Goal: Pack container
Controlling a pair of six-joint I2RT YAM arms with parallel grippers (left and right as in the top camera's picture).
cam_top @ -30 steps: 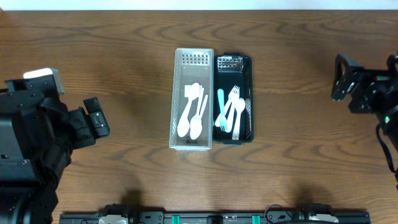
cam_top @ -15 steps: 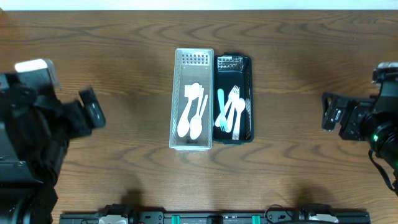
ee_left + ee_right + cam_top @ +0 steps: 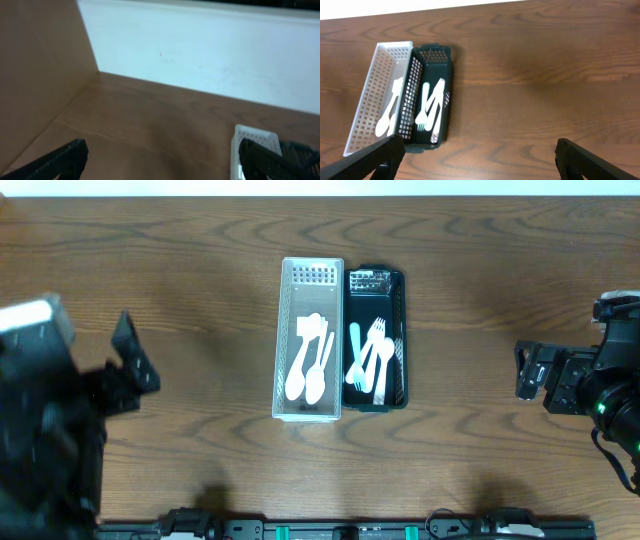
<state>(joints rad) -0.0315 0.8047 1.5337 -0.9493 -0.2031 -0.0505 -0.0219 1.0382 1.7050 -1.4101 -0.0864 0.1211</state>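
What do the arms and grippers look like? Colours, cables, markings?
Both arms are matte black and blocky. The left arm carries a pale grey box on top. The right arm shows a small green light and a black cable. The right wrist view shows dark, flat fingers. No markings are legible.

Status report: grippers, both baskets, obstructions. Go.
Left gripper open, empty. Right gripper open, empty, off to the side. White basket holds spoons, dark basket holds forks, side by side mid-table. Nothing in the way.

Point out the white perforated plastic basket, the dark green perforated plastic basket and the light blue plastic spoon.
white perforated plastic basket (image 3: pixel 310 274) overhead view, far end floor
dark green perforated plastic basket (image 3: pixel 401 330) overhead view, right wall
light blue plastic spoon (image 3: pixel 354 335) overhead view, bowl
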